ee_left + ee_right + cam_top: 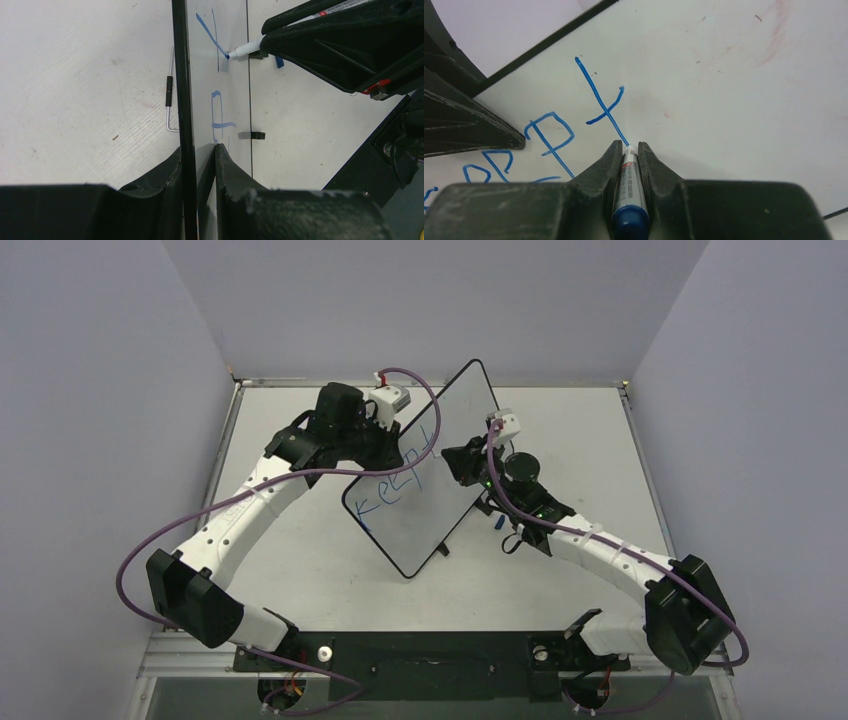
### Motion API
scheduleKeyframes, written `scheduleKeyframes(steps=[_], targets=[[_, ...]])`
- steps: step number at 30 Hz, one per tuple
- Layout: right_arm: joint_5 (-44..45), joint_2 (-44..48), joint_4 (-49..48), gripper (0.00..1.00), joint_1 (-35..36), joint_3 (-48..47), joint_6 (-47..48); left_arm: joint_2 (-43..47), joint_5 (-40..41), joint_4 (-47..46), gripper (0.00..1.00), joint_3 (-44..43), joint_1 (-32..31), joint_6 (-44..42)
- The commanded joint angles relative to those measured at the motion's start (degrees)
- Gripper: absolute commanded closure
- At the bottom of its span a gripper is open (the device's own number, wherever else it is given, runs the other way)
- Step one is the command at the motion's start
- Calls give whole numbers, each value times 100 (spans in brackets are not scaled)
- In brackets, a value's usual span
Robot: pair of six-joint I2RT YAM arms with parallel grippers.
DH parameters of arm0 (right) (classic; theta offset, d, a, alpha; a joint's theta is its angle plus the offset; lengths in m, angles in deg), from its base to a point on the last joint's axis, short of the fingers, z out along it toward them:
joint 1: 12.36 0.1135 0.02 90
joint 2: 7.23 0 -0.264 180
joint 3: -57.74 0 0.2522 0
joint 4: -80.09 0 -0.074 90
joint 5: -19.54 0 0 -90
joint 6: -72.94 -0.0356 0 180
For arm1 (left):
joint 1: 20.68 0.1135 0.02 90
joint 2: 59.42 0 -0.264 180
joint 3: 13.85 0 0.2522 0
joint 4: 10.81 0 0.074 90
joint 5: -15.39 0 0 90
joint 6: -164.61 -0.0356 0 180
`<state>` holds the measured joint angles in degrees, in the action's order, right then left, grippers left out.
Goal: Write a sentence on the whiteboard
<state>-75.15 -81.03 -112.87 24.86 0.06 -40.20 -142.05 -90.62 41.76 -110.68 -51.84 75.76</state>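
The whiteboard (440,440) stands tilted on edge over the table, its thin black rim (180,75) seen edge-on in the left wrist view. My left gripper (199,152) is shut on the board's upper left edge (385,435). The sentence (395,485) reads "Keep t" in blue slanted letters (549,135). My right gripper (629,147) is shut on a blue-capped marker pen (629,185). The pen's tip (235,52) touches the board at the foot of the "t" (604,102). The right gripper (458,462) is at the board's right side.
A small blue cap (497,523) lies on the table right of the board. A bent metal rod (170,100) lies on the table behind the board. Purple walls enclose the table on the left, right and back.
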Motion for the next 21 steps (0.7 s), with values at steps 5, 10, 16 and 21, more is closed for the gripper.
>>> scheduleKeyframes(steps=[5,10,16,21], targets=[[166,97,240,100,50,51,130,-88,212,-541,100,142,-110,-633],[253,127,339,100,44,-149,217,-88,205,-536,100,144,-110,-628],[319,94,416,100,41,-486,288,-94,204,-537,100,150,-110,-620],[349,124,469,100,48,-781,335,-90,200,-539,100,150,-110,-624]])
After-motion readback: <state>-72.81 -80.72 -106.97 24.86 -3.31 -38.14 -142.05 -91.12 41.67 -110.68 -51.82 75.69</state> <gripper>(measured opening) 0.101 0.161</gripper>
